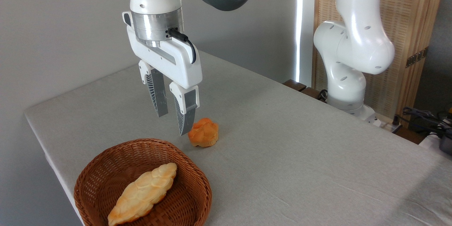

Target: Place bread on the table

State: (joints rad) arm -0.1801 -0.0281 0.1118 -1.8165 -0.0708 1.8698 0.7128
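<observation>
Gripper (173,124) spread, empty, above basket's (197,180) far rim; bread (143,193) lies below & nearer cam, long axis diagonal

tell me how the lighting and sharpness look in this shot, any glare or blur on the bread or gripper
Camera view: soft, even light, with only faint shadows on the table. The bread in the wicker basket and the small orange bun look sharp. The open gripper shows no motion blur. A bright overexposed strip runs down the background, and there are mild highlights on the white arm.
</observation>
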